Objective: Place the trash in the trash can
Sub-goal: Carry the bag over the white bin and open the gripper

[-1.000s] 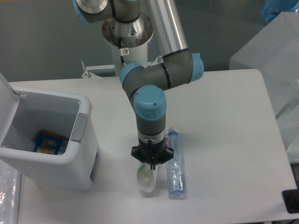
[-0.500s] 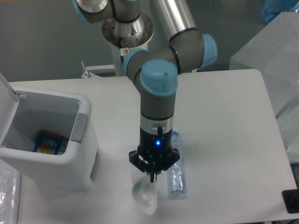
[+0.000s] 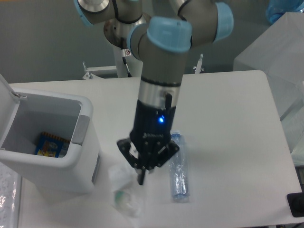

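My gripper (image 3: pixel 141 179) hangs above the table's front, left of the bottle, with its fingers shut on the top of the crumpled clear wrapper (image 3: pixel 125 200). The wrapper's white-and-green contents dangle below the fingertips. The clear crushed bottle (image 3: pixel 178 173) lies on the table just right of the gripper, lengthwise front to back. The white trash can (image 3: pixel 83 156) stands at the left with its lid (image 3: pixel 6 107) swung open, and the gripper is to the right of its grey-panelled rim.
A blue-and-yellow packet (image 3: pixel 50 144) lies inside the trash can. A translucent box (image 3: pixel 275 52) stands past the table's right edge, and a black object (image 3: pixel 297 204) sits at the front right corner.
The gripper has risen from the table and shifted left with the wrapper in it. The wrapper has moved left toward the trash can. The bottle has stayed put.
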Available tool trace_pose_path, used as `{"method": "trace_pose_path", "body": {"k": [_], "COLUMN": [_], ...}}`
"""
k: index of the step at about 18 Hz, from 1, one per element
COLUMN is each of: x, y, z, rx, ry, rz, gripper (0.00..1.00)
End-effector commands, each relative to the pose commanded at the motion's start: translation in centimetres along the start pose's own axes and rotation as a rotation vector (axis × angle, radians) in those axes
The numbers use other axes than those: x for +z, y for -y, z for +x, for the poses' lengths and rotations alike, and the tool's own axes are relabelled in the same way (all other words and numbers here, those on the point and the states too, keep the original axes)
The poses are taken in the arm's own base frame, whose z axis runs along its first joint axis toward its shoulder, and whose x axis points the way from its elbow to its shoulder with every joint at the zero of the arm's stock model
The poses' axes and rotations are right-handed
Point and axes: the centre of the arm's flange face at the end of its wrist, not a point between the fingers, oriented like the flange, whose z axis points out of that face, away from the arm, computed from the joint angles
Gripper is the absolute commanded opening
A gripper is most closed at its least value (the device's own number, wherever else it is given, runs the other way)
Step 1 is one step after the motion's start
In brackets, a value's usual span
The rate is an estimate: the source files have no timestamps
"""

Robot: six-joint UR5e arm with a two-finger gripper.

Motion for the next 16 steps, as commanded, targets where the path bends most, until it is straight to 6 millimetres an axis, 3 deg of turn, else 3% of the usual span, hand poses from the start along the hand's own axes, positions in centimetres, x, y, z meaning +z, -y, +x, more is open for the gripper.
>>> {"method": "trace_pose_path", "body": {"k": [3, 8, 13, 16], "x": [-0.9, -2.0, -4.6, -4.4], "y": [-0.6, -3.8, -6.7, -8.6], "z": [2.0, 4.4, 6.5, 7.6], "rx": [-0.006, 0.003, 0.021, 0.049], "ry": [-0.088, -0.132, -0.176, -0.190], "rz": [-0.002, -0.030, -0.031, -0.054], "gripper": [0.00, 0.00, 0.00, 0.00]}}
